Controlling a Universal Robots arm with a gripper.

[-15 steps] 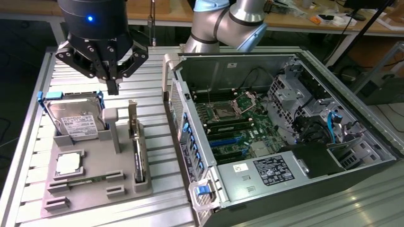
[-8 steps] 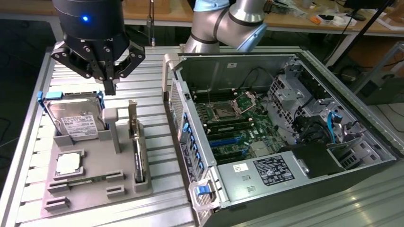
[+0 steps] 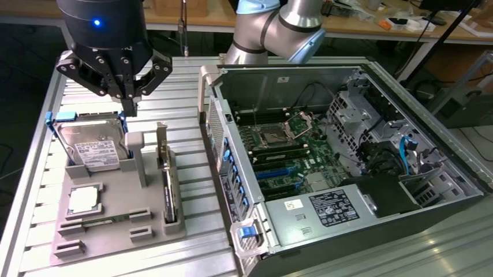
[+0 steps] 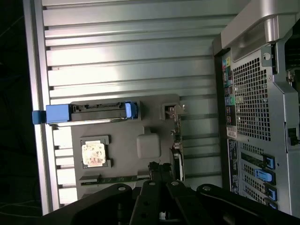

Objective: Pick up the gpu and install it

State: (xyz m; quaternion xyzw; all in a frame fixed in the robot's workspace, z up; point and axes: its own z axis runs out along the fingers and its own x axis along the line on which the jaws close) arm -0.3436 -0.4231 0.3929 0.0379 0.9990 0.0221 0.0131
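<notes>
Gripper (image 3: 129, 109) shut and empty, hovering over the grey holder (image 3: 115, 234); the gpu (image 3: 168, 184) stands on edge in the slot on the holder's side toward the exterior view's right, silver bracket upright at one end; probably light, stiff and fragile, best pinched across its upper board edge; beyond, the open computer case (image 3: 289, 83).

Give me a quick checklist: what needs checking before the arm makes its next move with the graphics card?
1. gpu standing on edge in the grey holder: ok.
2. gripper open for a grasp: not ok, it is shut.
3. gripper touching the gpu: not ok, it hangs clear above the holder, empty.
4. Side of the computer case open: ok.
5. blue card slots free of cards: ok, as far as they show.
</notes>
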